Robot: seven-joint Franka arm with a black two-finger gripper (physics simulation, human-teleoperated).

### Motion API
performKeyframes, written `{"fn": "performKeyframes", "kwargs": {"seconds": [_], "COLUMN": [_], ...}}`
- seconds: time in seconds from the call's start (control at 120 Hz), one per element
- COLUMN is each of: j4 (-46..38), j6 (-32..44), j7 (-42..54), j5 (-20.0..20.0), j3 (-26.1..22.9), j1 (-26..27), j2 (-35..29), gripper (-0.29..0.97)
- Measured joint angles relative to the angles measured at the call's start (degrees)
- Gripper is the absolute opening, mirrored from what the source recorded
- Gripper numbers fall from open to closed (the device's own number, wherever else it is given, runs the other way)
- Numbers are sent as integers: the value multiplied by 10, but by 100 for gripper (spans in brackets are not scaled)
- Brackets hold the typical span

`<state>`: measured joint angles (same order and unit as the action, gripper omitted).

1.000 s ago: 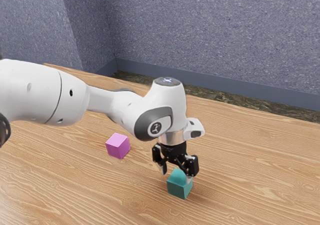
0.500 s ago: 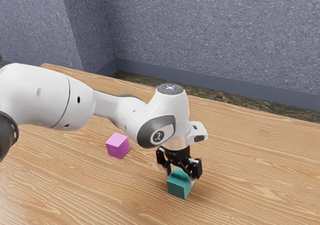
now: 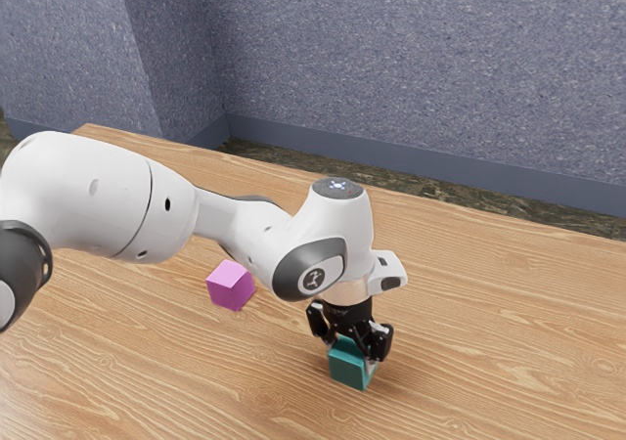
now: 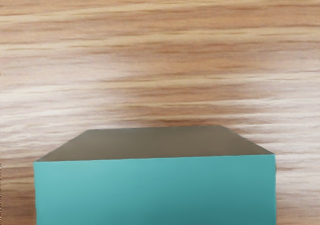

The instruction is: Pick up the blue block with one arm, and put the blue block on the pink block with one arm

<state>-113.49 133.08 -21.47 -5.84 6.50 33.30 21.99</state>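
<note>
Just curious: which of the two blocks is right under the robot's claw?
The teal-blue block, with the gripper down over it; the pink block sits apart, untouched.

Landmark: the block [image 3: 349, 367] on the table [image 3: 489, 293], toward the table's front edge. The claw [image 3: 350, 347] is directly above that block, lowered over its top, one finger to each side. The arm [image 3: 196, 225] comes in from the exterior view's left of the block. The other block [image 3: 230, 286] sits on the table well apart from it, to the exterior view's left and a little farther back. The wall [image 3: 440, 59] stands far behind the block, past the table's back edge. In the wrist view, the block [image 4: 155, 190] is right under the hand, with bare table [image 4: 150, 60] beyond it.
</note>
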Motion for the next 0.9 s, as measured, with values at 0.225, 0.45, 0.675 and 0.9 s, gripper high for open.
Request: {"fn": "performKeyframes", "kwargs": {"seconds": [0.225, 0.45, 0.675, 0.9], "j4": [2, 3, 1, -35], "j6": [1, -16, -46, -93], "j7": [-9, -14, 24, 88], "j5": [3, 26, 82, 97], "j3": [3, 7, -68, -109], "j1": [-5, -50, -260, -366], "j2": [0, -73, -125, -169], "gripper": [37, 36, 37, 37]}}
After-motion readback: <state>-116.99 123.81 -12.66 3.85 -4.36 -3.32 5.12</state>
